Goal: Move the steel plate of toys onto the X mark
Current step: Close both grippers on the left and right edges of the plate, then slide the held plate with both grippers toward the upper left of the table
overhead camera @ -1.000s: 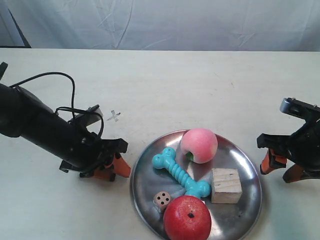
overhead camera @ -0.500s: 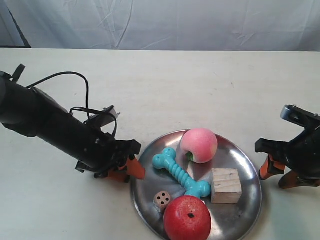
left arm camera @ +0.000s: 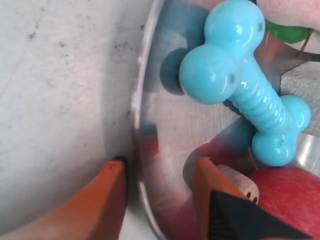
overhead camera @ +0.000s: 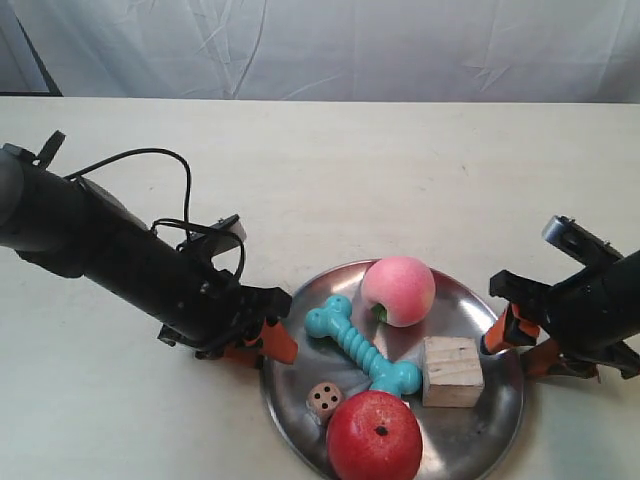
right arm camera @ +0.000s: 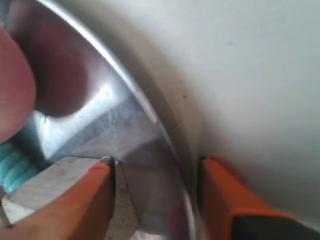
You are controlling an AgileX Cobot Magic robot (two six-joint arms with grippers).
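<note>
The steel plate (overhead camera: 292, 372) holds a pink peach (overhead camera: 398, 290), a turquoise bone (overhead camera: 360, 345), a wooden cube (overhead camera: 452, 371), a small die (overhead camera: 323, 399) and a red apple (overhead camera: 375, 436). My left gripper (overhead camera: 262, 348), on the arm at the exterior view's left, is open astride the plate's rim (left arm camera: 136, 107): one orange finger (left arm camera: 107, 197) rests outside on the table, the other inside near the die (left arm camera: 241, 183). My right gripper (overhead camera: 520, 343) is open astride the opposite rim (right arm camera: 150, 117), its inner finger (right arm camera: 85, 200) beside the cube (right arm camera: 47, 187). The X mark is hidden behind the left arm.
The pale table (overhead camera: 330, 170) stretches behind the plate to a white backdrop (overhead camera: 330, 45). The left arm's black cable (overhead camera: 150, 155) loops above its wrist. The plate's front rim runs past the picture's bottom edge.
Both arms have closed in on the plate from either side, until each open gripper straddles the rim. The left arm now covers the X mark. The plate and toys have not moved.
</note>
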